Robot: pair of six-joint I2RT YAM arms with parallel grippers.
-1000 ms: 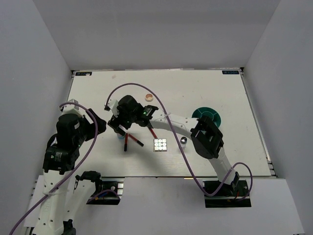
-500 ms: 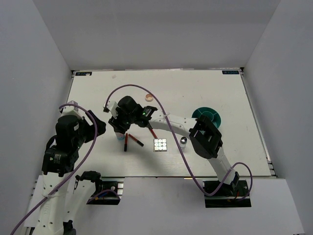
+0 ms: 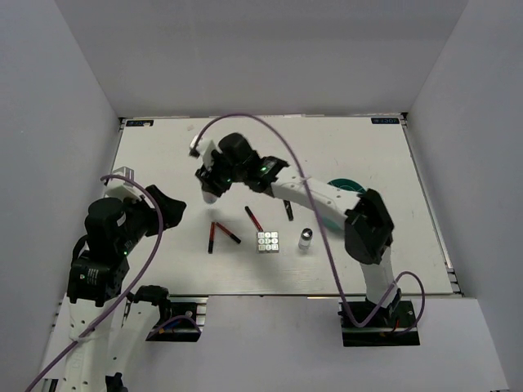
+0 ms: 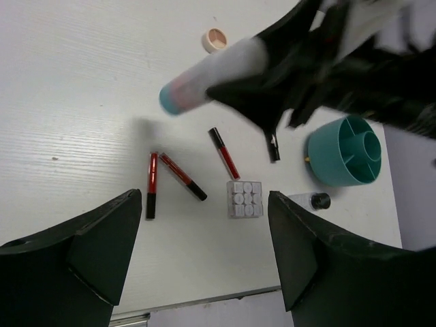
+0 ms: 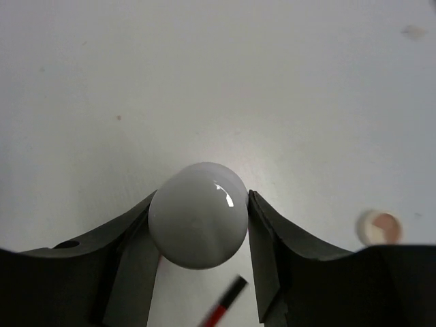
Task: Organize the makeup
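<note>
Makeup [image 3: 268,242] strewn mid white tbl [image 3: 368,147]; grey walls [image 3: 270,57] on 3 sides.

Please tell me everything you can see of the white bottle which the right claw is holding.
The white bottle is a smooth, glossy cylinder, plastic by its look, with a teal end and a pinkish band next to it. The right claw grips its body, one finger on each side. The bottle hangs above the table, with its shadow on the surface below it, and its teal end points away from the claw. The end facing the right wrist camera is rounded and plain white. Nothing else touches it.
</note>
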